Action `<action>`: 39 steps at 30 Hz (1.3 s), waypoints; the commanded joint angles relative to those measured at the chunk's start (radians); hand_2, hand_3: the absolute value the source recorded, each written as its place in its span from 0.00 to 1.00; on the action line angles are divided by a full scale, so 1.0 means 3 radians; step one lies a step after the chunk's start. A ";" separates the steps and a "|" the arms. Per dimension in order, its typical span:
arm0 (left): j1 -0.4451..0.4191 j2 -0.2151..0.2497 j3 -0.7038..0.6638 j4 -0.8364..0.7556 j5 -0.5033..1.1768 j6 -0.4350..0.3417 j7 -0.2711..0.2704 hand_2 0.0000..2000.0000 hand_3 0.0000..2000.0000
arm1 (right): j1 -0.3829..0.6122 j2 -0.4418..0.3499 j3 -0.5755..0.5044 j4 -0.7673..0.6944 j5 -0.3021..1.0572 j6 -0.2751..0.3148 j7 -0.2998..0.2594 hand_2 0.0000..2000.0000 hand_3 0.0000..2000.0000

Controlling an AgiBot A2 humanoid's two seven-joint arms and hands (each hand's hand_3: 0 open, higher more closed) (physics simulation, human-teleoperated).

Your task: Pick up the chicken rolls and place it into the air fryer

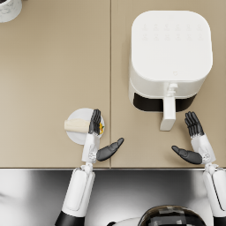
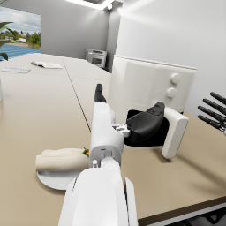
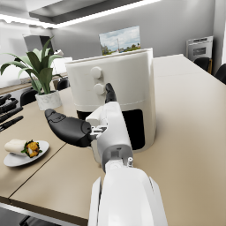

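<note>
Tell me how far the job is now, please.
Early. Done: nothing yet; the fryer drawer is still shut. In hand: the left robot hand reaches over the roll on its plate, not yet gripping. Left: open the drawer, grasp, carry, put in. The right robot hand is open, empty.

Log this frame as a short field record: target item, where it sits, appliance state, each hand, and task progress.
target: chicken roll, lying on its side
support: small white plate on the tan table
appliance: white air fryer, its drawer closed
left hand: open, above the roll's filled end, holding nothing
right hand: open, beside the drawer handle, touching nothing
other: potted plant behind the plate in the right wrist view
progress: roll not yet picked up
</note>
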 commanded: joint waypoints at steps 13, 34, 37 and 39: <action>0.0000 0.0000 0.0000 0.0000 0.0000 0.0000 0.0000 0.00 0.00 | 0.0000 0.0000 0.0000 0.0000 0.0000 0.0000 0.0000 0.00 0.00; -0.0031 0.0070 -0.0234 -0.0021 0.0000 -0.0313 -0.0312 0.00 0.00 | 0.0129 -0.0154 0.0042 -0.0182 0.0000 -0.0309 0.0313 0.00 0.00; -0.0063 0.0087 -0.0298 -0.0053 0.0294 -0.0327 -0.0327 0.00 0.00 | 0.0140 -0.0191 0.0059 -0.0203 0.0145 -0.0324 0.0328 0.00 0.00; -0.0070 0.0102 -0.0366 -0.0053 0.0590 -0.0332 -0.0331 0.00 0.00 | 0.0166 -0.0225 0.0082 -0.0240 0.0442 -0.0328 0.0332 0.00 0.00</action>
